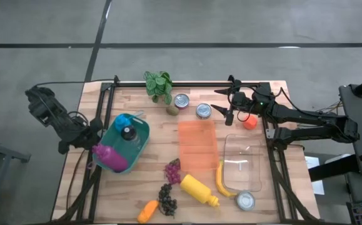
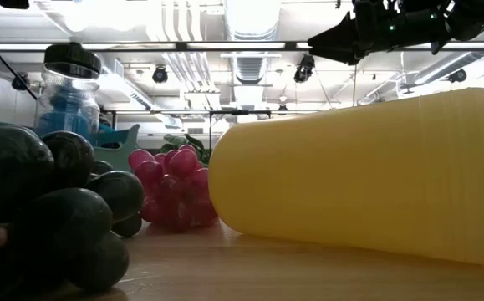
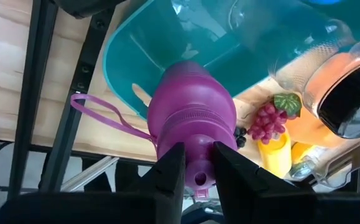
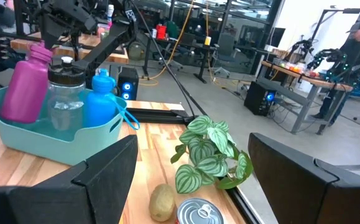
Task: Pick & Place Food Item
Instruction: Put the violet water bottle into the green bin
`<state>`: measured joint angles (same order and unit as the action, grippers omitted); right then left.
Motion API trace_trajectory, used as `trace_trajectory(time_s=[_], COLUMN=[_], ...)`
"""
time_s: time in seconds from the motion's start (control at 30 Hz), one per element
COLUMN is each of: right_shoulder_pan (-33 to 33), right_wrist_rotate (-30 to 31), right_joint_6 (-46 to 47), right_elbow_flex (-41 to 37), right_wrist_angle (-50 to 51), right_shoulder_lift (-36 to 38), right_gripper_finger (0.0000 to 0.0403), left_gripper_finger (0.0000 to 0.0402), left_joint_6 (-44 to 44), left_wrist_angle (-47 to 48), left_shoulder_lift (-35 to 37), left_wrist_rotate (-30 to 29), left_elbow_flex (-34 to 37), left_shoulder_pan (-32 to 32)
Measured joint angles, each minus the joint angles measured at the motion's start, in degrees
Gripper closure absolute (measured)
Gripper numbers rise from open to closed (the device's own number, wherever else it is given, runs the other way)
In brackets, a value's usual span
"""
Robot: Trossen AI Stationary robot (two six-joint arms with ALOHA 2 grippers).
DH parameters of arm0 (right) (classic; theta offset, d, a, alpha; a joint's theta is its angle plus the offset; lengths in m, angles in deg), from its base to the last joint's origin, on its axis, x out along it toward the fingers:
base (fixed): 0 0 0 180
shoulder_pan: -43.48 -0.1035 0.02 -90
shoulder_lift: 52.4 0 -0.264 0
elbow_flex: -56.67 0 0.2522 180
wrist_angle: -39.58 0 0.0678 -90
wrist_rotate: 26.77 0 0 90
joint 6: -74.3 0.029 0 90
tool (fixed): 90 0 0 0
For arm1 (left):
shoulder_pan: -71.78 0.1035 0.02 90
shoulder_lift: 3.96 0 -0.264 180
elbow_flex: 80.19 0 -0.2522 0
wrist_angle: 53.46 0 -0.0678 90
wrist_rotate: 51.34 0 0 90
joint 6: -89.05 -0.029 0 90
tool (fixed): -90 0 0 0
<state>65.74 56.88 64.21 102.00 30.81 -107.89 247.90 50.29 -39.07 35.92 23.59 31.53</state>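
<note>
A purple water bottle [image 1: 110,157] leans in a teal basket [image 1: 140,139] at the table's left, beside a clear bottle with a black lid [image 1: 127,132] and a blue bottle [image 1: 124,120]. My left gripper [image 1: 97,144] is at the purple bottle's top end, shut on it [image 3: 198,163]. My right gripper [image 1: 223,102] hangs open in the air over the far right of the table, facing a potted plant [image 4: 207,152], a brown kiwi [image 4: 161,200] and a tin can [image 4: 199,213]. Red grapes [image 1: 173,169], dark grapes [image 1: 166,197], a carrot [image 1: 147,211] and a banana [image 1: 221,181] lie on the table. My left gripper pinches the purple bottle's narrow cap end [image 3: 198,178] between its two fingers, coming from the table's left edge, roughly along the bottle's length. The bottle's body [image 3: 189,112] is tilted and lies over the basket's near-left rim [image 3: 125,84].
An orange tray [image 1: 197,145] and a clear tub [image 1: 243,164] sit mid-right. A yellow squeeze bottle [image 1: 199,189], three tin cans [image 1: 204,110] and an orange ball [image 1: 250,122] are also on the table. Black frame rails [image 1: 274,162] run along its left and right edges.
</note>
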Motion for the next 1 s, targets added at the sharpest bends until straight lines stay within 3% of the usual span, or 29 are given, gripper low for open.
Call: trace_trajectory(time_s=[1.0], right_shoulder_pan=[0.0], right_wrist_rotate=[0.0], right_joint_6=[0.0], right_elbow_flex=[0.0], right_wrist_angle=[0.0], right_shoulder_lift=[0.0], right_gripper_finger=[0.0097], left_gripper_finger=[0.0325], left_joint_6=[3.0], left_wrist_angle=[-0.1], left_shoulder_lift=[0.0], left_wrist_rotate=[-0.4], left_elbow_flex=[7.7], left_shoulder_pan=[0.1])
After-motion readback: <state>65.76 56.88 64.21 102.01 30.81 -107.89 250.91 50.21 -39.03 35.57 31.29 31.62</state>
